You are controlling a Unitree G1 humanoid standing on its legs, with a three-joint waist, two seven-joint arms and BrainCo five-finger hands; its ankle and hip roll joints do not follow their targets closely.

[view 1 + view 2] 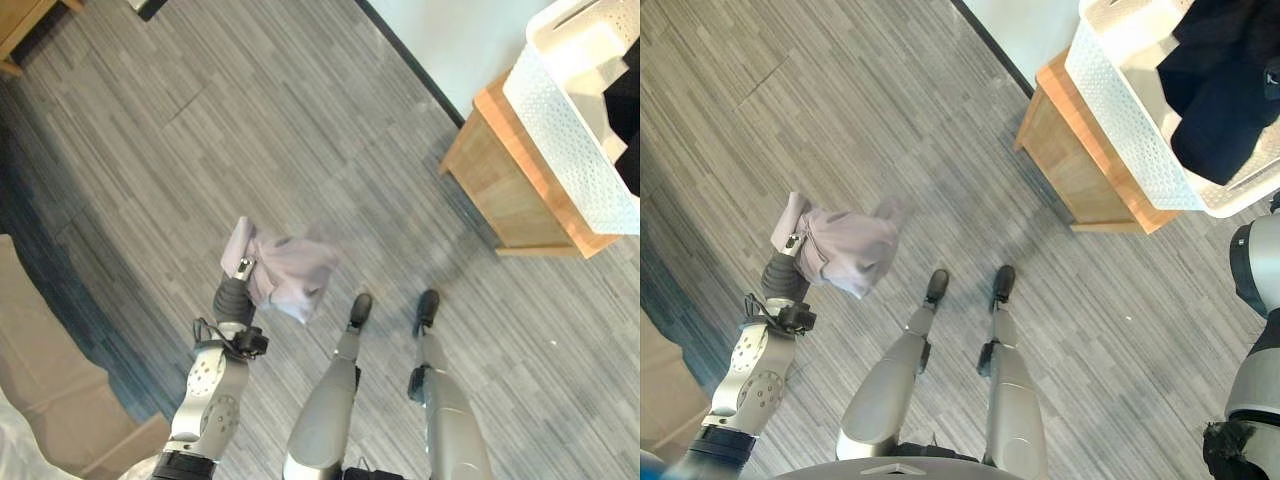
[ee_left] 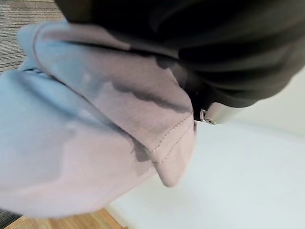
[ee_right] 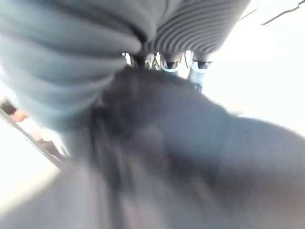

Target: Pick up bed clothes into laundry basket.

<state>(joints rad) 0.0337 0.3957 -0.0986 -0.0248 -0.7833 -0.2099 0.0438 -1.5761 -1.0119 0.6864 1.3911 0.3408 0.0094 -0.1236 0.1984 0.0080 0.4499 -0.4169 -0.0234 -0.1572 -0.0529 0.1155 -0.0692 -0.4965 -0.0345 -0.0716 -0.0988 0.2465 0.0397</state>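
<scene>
left hand (image 1: 792, 248) is clutching a lilac cloth (image 1: 845, 250) mid-left of frame, white basket (image 1: 1120, 110) with dark clothes (image 1: 1220, 90) sits upper right; right hand's state I can't tell

At left of the frame, the left hand (image 1: 792, 243) grips a pale lilac bunched cloth (image 1: 845, 250). At upper right, a white perforated plastic laundry basket (image 1: 1120, 110) holding dark navy clothing (image 1: 1215, 75) sits on a low wooden stand (image 1: 1080, 165).

No legible text, label, brand, number or sign is found on any surface inspected. The white perforated laundry basket (image 1: 1120, 110) carries no readable marking. The pale lilac garment (image 1: 845, 250) shows stitching only, and no tag can be read. The wooden stand (image 1: 510, 190) and the grey plank floor (image 1: 250, 130) bear no print.
</scene>
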